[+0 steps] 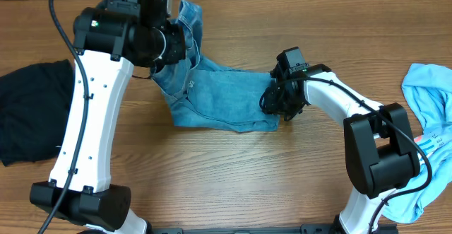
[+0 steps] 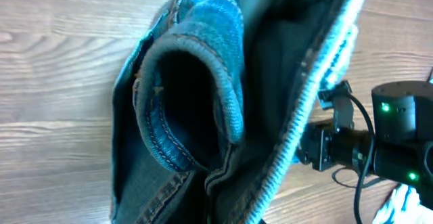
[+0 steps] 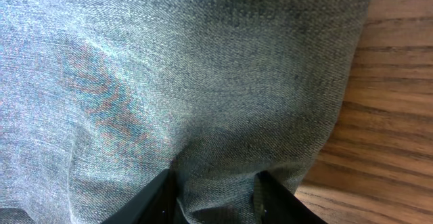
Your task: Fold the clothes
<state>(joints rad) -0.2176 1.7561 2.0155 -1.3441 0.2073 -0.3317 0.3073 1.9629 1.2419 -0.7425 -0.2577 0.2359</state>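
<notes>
Light blue garment (image 1: pixel 427 92): crumpled at the right edge of the tabletop (image 1: pixel 233 170), close beside the black lower joint of the right arm and well apart from the jeans
Black garment (image 1: pixel 32 110): heaped at the left edge, just beside the white link of the left arm, apart from the jeans
Jeans (image 1: pixel 219 100): blue denim in the middle of the tabletop; the wider part lies flat on the wood and runs from the centre toward the right, with a fairly straight near edge; the far left part rises off the wood alongside the left claw
Right claw (image 1: pixel 279 107): down on the right end of the jeans, just inside the edge of the cloth; in the right wrist view its two dark fingers (image 3: pixel 159 197) stand a narrow gap apart with a pucker of denim pinched between them, and wood grain shows just right of the cloth
Left claw (image 1: pixel 166 47): at the far left end of the jeans, right against the raised denim; in the left wrist view the cloth fills most of the frame, with a rolled seamed edge curling round a dark opening; the fingers are shut and grip the fabric
Right arm (image 2: pixel 379 143): seen from the left wrist past the hanging denim, black with small green lights, low over the wood
</notes>
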